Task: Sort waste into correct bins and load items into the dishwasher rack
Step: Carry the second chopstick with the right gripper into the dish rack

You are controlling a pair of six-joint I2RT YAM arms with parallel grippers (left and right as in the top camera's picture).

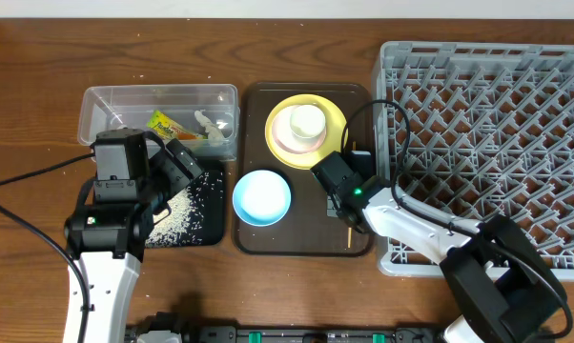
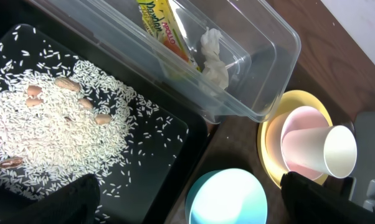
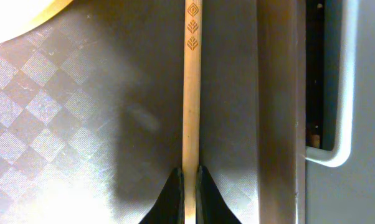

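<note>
The right gripper [image 3: 189, 182] is pinching a chopstick [image 3: 192, 93] on the brown tray [image 3: 63, 124].
The right arm is reaching down low, its two fingers squeezing tight on the chopstick, which is lying flat near the rack [image 1: 487, 143]. The left gripper [image 2: 187, 186] is hanging over the black tray [image 2: 175, 137] of rice [image 2: 56, 137], its fingers spread wide apart.

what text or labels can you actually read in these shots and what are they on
"Dandan", green letters, only roughly legible: on the snack wrapper inside the clear tub.
"APOLLO", small red letters, uncertain reading: on the same wrapper.
On the chopstick: three stamped leaf-like marks, no letters.
The overhead view shows the wrapper's print too small to read, and there is no other text.
</note>
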